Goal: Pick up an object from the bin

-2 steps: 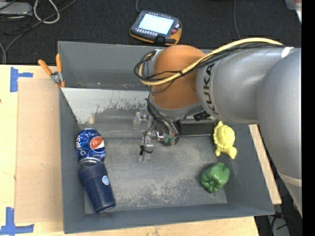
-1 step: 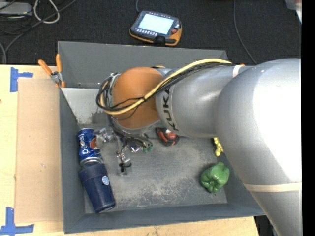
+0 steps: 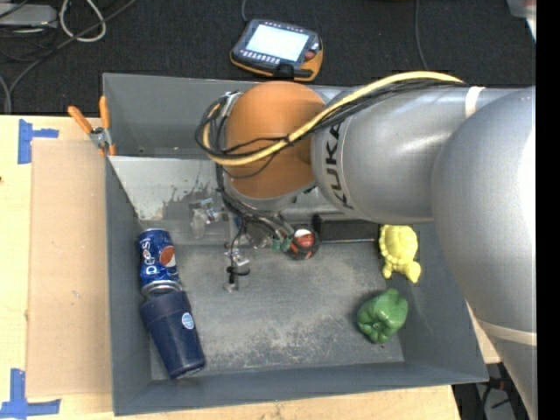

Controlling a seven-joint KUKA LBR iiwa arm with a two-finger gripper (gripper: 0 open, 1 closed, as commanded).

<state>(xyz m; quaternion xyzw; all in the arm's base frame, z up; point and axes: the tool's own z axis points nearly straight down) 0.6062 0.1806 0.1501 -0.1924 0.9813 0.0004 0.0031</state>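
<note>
- Gripper (image 3: 234, 269) sat over bare floor of grey metal bin (image 3: 297, 339), left of centre; grip state: couldn't tell.
- Blue Pepsi can (image 3: 156, 261) at its 9 o'clock, apart.

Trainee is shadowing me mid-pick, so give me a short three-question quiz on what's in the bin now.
1. True or false: the gripper is over the green pepper toy.
2. Which lies in the right half of the bin? A Pepsi can, B dark blue cup, C yellow toy.
3. Which thing lies closest to the Pepsi can?
Key: 1 false; 2 C; 3 the dark blue cup.
</note>
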